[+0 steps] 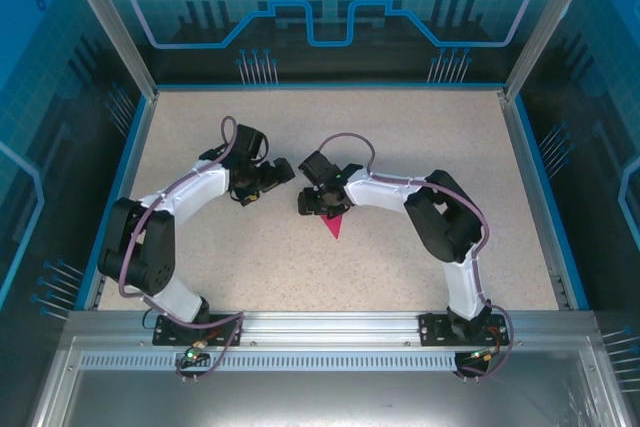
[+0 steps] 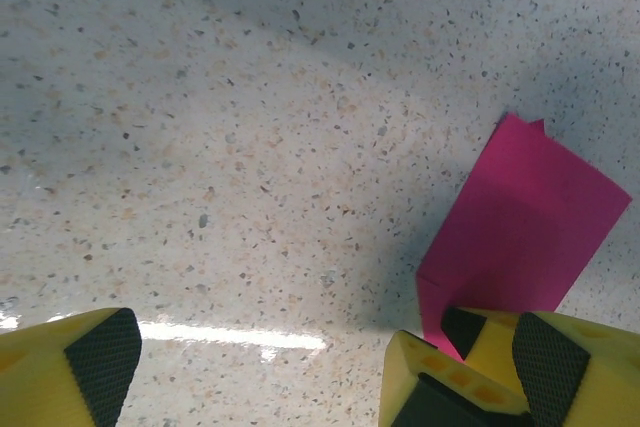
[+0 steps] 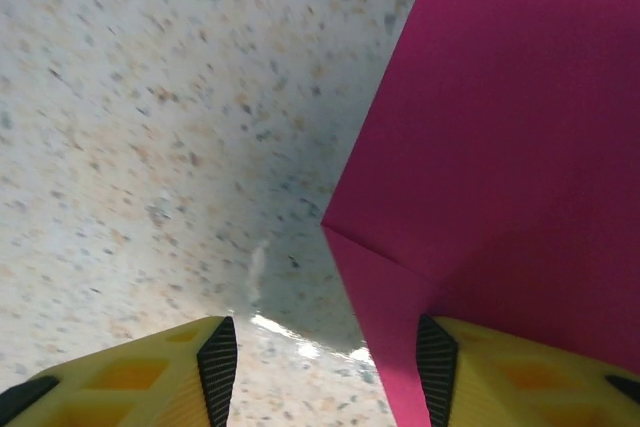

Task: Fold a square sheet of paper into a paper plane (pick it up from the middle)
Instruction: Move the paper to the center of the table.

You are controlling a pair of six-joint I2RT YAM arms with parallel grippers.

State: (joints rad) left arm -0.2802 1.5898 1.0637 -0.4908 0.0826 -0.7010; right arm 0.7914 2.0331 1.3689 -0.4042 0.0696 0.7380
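Closest to my eye are the yellow fingers (image 3: 150, 379) of my right claw (image 3: 325, 335). Their black pads face each other across a middling gap, parted but not wide, with nothing nipped between them. The right-hand finger lies over the square sheet of paper (image 3: 500, 147), and the left-hand finger is over bare worktop (image 3: 130, 127). The sheet's left edge therefore runs up through the gap between the fingers, and the magenta spreads ahead and to the right of this claw. The sheet is already folded: a crease slants from a corner on that edge back toward my right-hand finger, with another layer showing beneath it.

My left claw (image 2: 260, 347) is spread as wide as it goes and grips nothing. From it the sheet lies on the right-finger side. The sheet's near end is hard by that fingertip, though I cannot tell whether they touch. Its long axis runs forward and a little rightward, away from the claw, and ends in a doubled edge.

From above, a magenta point pokes out from beneath the right claw on the side toward my bases, and the left claw sits just beside it.

I judge the right claw to be the nearer one, as it is already over the paper. The coming move turns on that left edge lying between its fingers. My left claw would have to shift toward its own right-finger side to help.
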